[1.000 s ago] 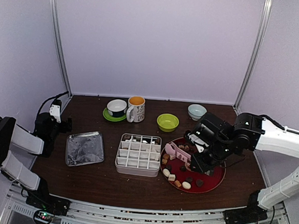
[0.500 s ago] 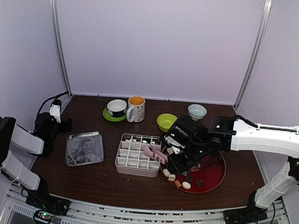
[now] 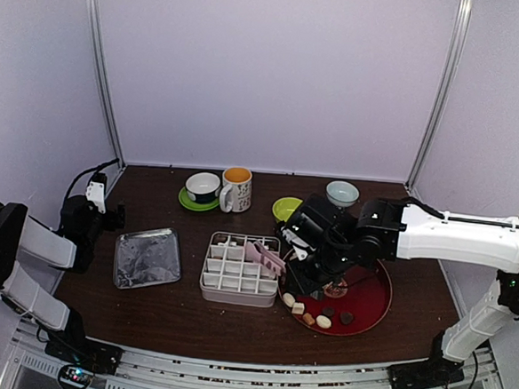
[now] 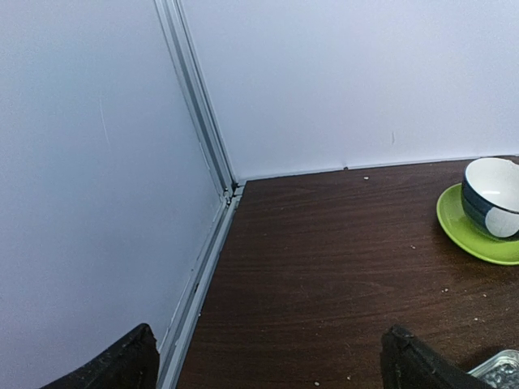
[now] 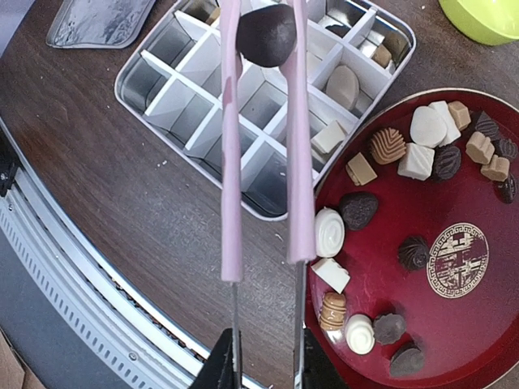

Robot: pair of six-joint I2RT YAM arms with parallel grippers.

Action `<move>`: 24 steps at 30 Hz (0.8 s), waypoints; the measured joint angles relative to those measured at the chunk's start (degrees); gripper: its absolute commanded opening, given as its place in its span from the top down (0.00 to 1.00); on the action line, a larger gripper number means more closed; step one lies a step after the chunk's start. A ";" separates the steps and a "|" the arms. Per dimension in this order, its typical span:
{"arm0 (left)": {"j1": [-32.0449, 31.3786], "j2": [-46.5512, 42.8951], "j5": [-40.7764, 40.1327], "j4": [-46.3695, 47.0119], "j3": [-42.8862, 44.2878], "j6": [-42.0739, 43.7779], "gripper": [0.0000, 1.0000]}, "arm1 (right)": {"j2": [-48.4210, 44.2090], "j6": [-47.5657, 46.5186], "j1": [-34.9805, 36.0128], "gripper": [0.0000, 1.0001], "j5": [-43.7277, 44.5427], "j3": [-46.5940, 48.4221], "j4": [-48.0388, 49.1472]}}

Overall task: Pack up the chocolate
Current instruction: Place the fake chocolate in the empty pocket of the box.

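Your right tool [image 5: 263, 356] clenches tongs [image 5: 229, 162] carrying a chocolate [image 5: 266, 35] over the box [image 5: 180, 96]; perhaps five packed, most left on tray [image 5: 381, 284].

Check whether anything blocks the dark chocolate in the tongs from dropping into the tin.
Nothing visible blocks it. The dark chocolate, pinched at the tips of the pink tongs, hangs above the tin, whose cells are open on top; a few already hold pieces.

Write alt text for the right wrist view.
Long pink plastic tongs pinch a dark brown round chocolate over a white gridded metal box, some cells holding pieces. Right of it, a round red tray carries assorted chocolates.
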 measured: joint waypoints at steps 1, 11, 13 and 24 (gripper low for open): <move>0.00 0.00 0.00 0.00 0.00 0.00 0.02 | -0.13 0.15 0.00 0.79 0.13 0.00 0.35; 0.00 0.00 0.00 0.00 0.00 0.00 0.02 | -1.53 2.60 0.00 0.79 1.01 -0.11 3.37; 0.00 0.00 0.00 0.00 0.00 0.00 0.02 | -1.55 2.80 0.00 0.79 1.05 -0.11 3.93; 0.00 0.00 0.00 0.00 0.00 0.00 0.02 | -1.55 2.25 0.04 0.79 2.21 0.02 4.02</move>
